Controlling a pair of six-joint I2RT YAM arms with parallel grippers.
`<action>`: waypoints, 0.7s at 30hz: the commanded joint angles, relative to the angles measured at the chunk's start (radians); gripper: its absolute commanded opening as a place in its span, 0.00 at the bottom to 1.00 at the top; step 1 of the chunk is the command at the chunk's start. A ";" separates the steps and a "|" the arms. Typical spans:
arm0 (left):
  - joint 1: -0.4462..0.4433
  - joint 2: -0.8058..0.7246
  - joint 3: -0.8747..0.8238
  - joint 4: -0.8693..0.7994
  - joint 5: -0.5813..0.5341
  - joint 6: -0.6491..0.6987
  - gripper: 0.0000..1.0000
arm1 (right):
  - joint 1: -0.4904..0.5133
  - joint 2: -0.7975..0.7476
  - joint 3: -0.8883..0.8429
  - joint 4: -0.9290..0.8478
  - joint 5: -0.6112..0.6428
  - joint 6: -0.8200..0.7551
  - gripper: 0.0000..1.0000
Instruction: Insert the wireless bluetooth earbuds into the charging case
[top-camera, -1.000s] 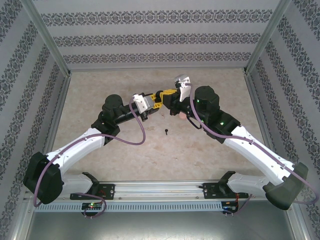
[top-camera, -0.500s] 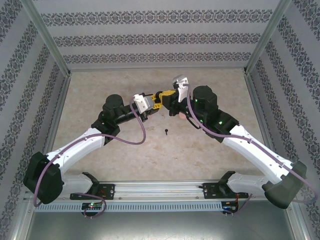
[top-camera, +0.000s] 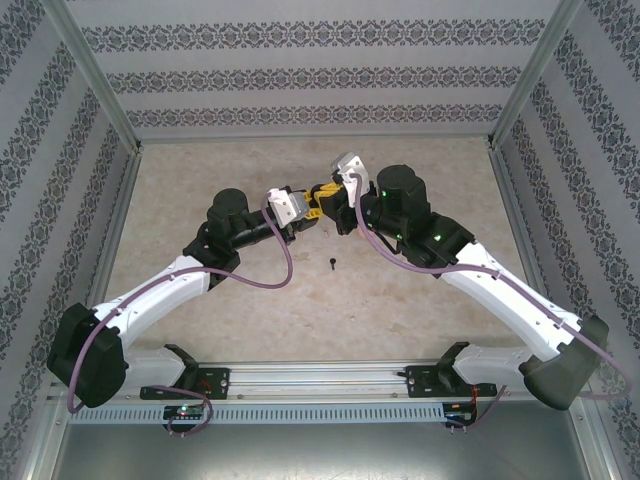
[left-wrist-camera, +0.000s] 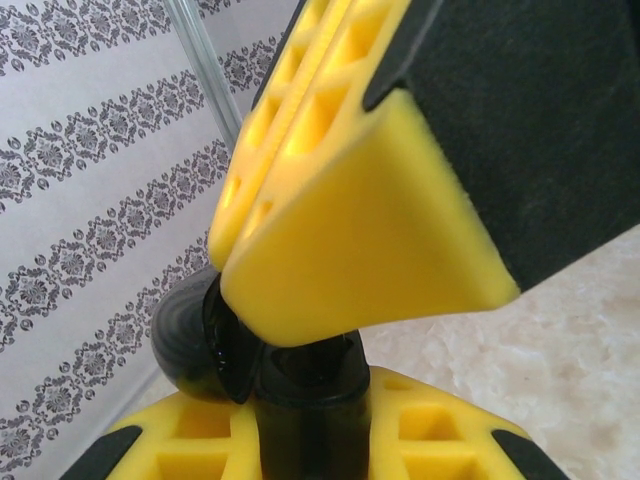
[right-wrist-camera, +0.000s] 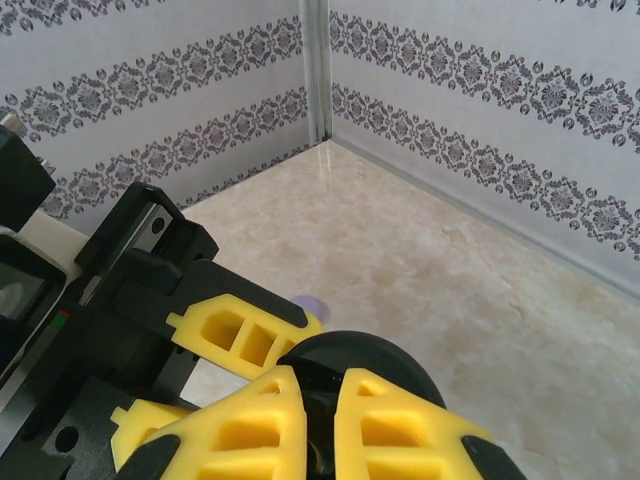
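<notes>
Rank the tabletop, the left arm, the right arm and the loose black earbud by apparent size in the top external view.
1. tabletop
2. left arm and right arm: about alike, so not ranked; both stand nearer the camera than the table
3. black earbud, a mere speck

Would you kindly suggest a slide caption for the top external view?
Left gripper and right gripper meet above the table; a black earbud lies nearer the bases.

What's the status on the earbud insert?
Left end effector shut on black case; right end effector shut beside it. Black earbud loose on table. Nothing blocking.
</notes>
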 joint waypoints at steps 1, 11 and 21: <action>-0.007 -0.005 0.055 0.054 0.025 -0.017 0.00 | 0.020 0.026 0.016 -0.085 -0.041 -0.038 0.10; -0.008 -0.005 0.061 0.045 0.063 -0.059 0.00 | 0.018 0.079 0.091 -0.168 -0.116 -0.073 0.10; -0.007 0.034 0.028 0.165 -0.019 -0.219 0.00 | 0.019 0.126 0.142 -0.202 -0.032 -0.018 0.20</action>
